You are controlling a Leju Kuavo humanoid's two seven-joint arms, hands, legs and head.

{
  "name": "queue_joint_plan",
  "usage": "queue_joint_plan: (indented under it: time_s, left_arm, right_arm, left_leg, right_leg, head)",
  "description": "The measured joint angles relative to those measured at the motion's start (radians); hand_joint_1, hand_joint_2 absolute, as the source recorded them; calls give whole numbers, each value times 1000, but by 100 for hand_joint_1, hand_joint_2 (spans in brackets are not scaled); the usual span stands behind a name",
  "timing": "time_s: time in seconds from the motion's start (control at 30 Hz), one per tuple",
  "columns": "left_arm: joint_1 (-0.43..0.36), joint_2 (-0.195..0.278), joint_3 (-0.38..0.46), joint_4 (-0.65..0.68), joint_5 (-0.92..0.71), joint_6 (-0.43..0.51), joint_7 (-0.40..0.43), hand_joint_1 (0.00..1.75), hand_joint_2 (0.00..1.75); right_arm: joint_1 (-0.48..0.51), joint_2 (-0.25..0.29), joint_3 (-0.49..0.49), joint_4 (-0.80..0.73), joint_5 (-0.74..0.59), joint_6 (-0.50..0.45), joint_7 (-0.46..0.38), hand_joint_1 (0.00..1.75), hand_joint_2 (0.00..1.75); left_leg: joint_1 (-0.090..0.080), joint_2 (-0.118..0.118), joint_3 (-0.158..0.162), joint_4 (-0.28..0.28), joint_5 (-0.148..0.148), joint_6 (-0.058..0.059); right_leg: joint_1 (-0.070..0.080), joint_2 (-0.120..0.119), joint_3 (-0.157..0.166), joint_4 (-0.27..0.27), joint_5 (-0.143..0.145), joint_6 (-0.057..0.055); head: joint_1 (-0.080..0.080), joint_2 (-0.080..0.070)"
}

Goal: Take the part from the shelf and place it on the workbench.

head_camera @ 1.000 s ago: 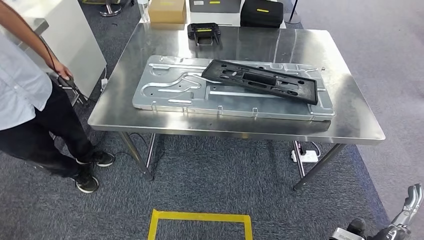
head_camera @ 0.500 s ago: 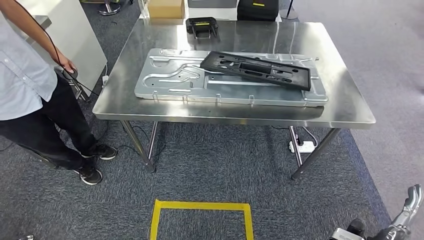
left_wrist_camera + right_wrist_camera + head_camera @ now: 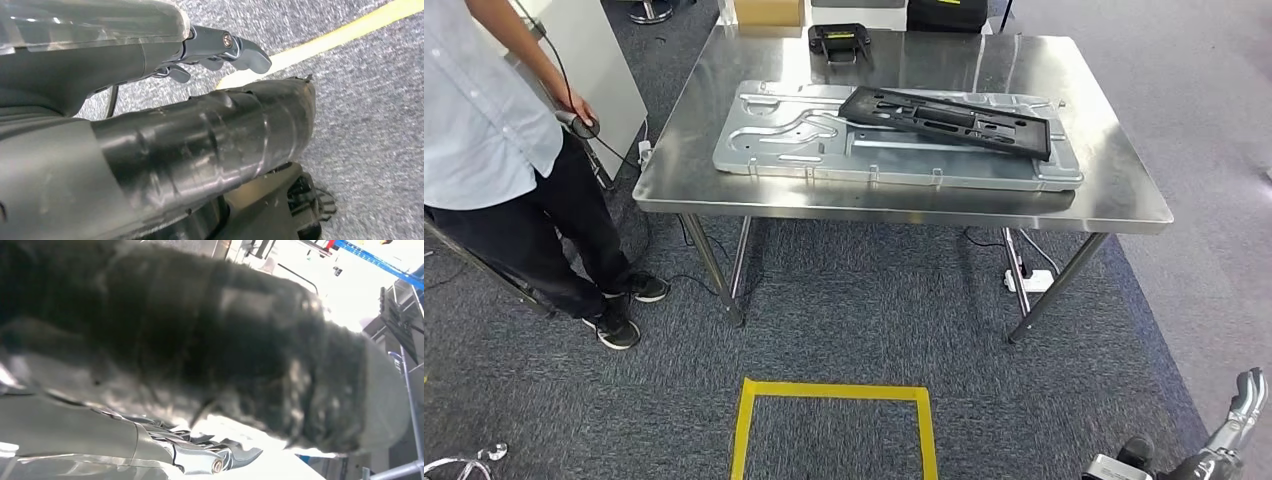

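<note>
On the steel workbench [image 3: 1124, 195], long black slotted part [image 3: 949, 120] atop grey panel [image 3: 824, 150]; each robot hand open and empty.

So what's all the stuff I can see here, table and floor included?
Table: one, steel, centre.
Metal panel: one, silver, flat on the table.
Black part: one, long, lying across the panel.
Black case: one, yellow label, table's far edge.
Cardboard box: one, brown, behind the table.
Tape square: one, yellow, on the grey carpet.
Power strip: one, white, under the table.
Person: one, light shirt, left of the table.
Right hand: silver, low beside the robot.
Left hand: grey, hanging above the carpet.
</note>
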Motion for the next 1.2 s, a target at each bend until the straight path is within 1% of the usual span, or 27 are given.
queue_joint_plan:
  time_s: [0.03,0.1,0.13,0.17,0.2,0.23,0.3,0.33,0.37,0.4,0.47,0.5,0.53,0.6,0.63,0.67,0.7,0.77,0.83,0.87,0.97,1.0,1.03,1.1,1.13,1.17,1.2]
  left_arm:
    - [0,0,0,0,0,0,0,0,0]
    - [0,0,0,0,0,0,0,0,0]
    - [0,0,0,0,0,0,0,0,0]
    - [1,0,0,0,0,0,0,0,0]
    - [1,1,0,0,0,0,0,0,0]
    - [1,1,0,0,0,0,0,0,0]
    - [0,0,0,0,0,0,1,0,0]
    - [0,0,0,0,0,0,1,0,0]
    - [0,0,0,0,0,0,1,0,0]
    - [0,-1,0,0,0,0,1,0,0]
    - [0,0,1,0,0,0,1,0,0]
    - [0,0,1,0,0,0,2,0,0]
    - [1,1,1,0,0,0,2,0,0]
    - [2,1,1,0,1,0,3,0,0]
    - [3,1,1,0,1,-1,4,0,0]
    - [3,1,1,0,1,-1,4,0,0]
    - [4,1,1,0,1,-1,4,0,0]
    - [3,2,1,0,1,-2,5,0,0]
    - [0,3,1,0,1,-2,5,0,0]
    - [0,3,1,0,1,-2,5,0,0]
    - [1,3,1,0,1,-2,5,0,0]
    - [2,3,1,0,1,-2,6,0,0]
    - [1,3,1,0,1,-2,6,0,0]
    - [1,3,2,0,1,-3,6,0,0]
    - [1,3,2,0,0,-3,6,0,0]
    - [2,3,2,0,0,-4,6,0,0]
    - [2,3,2,0,-1,-4,6,0,0]
  right_arm:
    - [0,0,0,0,0,0,0,0,0]
    - [0,0,0,1,0,0,1,0,0]
    - [0,0,0,2,0,0,1,0,0]
    - [0,0,0,3,0,0,1,0,0]
    - [0,0,0,4,0,0,1,0,0]
    - [0,0,0,4,0,0,2,0,0]
    - [-1,0,0,4,0,0,2,0,0]
    - [-1,0,0,4,0,0,2,0,0]
    - [-1,0,0,4,0,0,3,0,0]
    - [-1,1,0,4,0,0,3,0,0]
    - [0,2,0,4,0,0,3,0,0]
    - [0,3,0,4,0,0,3,0,0]
    - [0,4,0,4,0,0,3,0,0]
    - [0,4,0,4,0,0,3,0,0]
    - [0,4,0,4,1,0,2,0,0]
    - [0,4,0,4,1,0,2,0,0]
    - [0,4,0,4,0,0,2,0,0]
    - [0,4,0,4,0,0,2,0,0]
    - [1,5,0,4,0,0,2,0,0]
    - [1,5,0,4,1,0,2,0,0]
    - [2,5,0,3,1,0,3,0,0]
    - [3,5,0,3,1,0,3,0,0]
    - [4,5,0,2,1,0,3,0,0]
    - [6,5,-1,3,1,0,3,0,0]
    - [7,5,-1,3,1,0,3,0,0]
    - [8,5,-2,3,1,0,3,0,0]
    - [8,5,-2,3,1,0,3,0,0]
  left_leg:
    - [1,2,-10,-2,10,9]
    - [-1,5,-34,-1,28,17]
    - [-2,5,-45,1,37,17]
    - [-3,5,-57,3,45,16]
    - [-4,5,-68,5,53,15]
    - [-4,5,-77,8,59,12]
    - [-6,4,-93,15,70,5]
    - [-7,4,-98,17,75,0]
    - [-7,4,-101,18,80,-7]
    - [-7,4,-102,17,87,-14]
    - [-6,3,-107,20,88,-27]
    - [-6,2,-114,36,69,-32]
    - [-5,1,-127,70,34,-37]
    - [-2,1,-162,188,-58,-43]
    - [-2,1,-175,245,-88,-45]
    - [-2,1,-175,278,-95,-46]
    - [-2,1,-158,277,-82,-46]
    - [-3,1,-73,170,-35,-39]
    - [-8,0,10,42,-23,-28]
    - [-11,0,27,9,-28,-23]
    - [-11,2,17,-8,-15,-2]
    - [-8,3,11,-11,-6,8]
    - [-6,5,2,-15,5,17]
    - [-6,8,-22,-14,22,27]
    - [-7,8,-34,-12,31,27]
    - [-7,9,-46,-9,39,26]
    - [-7,9,-58,-6,46,24]
  right_leg:
    - [-2,2,-15,39,-40,4]
    - [-3,5,-52,159,-131,11]
    - [-4,6,-62,211,-154,13]
    - [-4,6,-58,236,-155,14]
    - [-4,6,-35,225,-137,13]
    - [-4,7,5,177,-110,10]
    - [0,8,107,31,-78,-1]
    - [3,8,141,-25,-75,-7]
    - [7,9,157,-57,-78,-11]
    - [11,9,158,-66,-78,-15]
    - [8,7,147,-73,-63,-28]
    - [6,5,140,-77,-53,-35]
    - [3,3,132,-81,-43,-42]
    - [5,0,110,-79,-27,-50]
    - [7,-1,97,-75,-20,-51]
    - [8,-2,84,-71,-13,-51]
    - [8,-2,70,-65,-7,-50]
    - [9,-2,48,-49,2,-46]
    - [11,-2,31,-35,10,-37]
    - [12,-3,26,-31,15,-32]
    - [11,-1,19,-28,23,-13]
    - [10,1,11,-13,5,-8]
    - [9,4,-1,19,-29,-2]
    - [5,7,-39,135,-120,7]
    - [4,7,-54,195,-151,11]
    - [3,7,-57,232,-161,14]
    - [2,7,-42,234,-149,15]
  head:
    - [0,0]
    - [0,0]
    - [0,0]
    - [0,0]
    - [0,0]
    - [0,0]
    - [0,0]
    - [0,0]
    - [0,0]
    - [0,0]
    - [0,0]
    - [-1,0]
    - [-2,0]
    - [-3,0]
    - [-3,0]
    - [-3,0]
    - [-3,0]
    - [-3,0]
    - [-3,0]
    - [-3,0]
    - [-2,0]
    - [-2,0]
    - [-2,0]
    - [-2,0]
    - [-2,0]
    - [-2,0]
    - [-2,0]
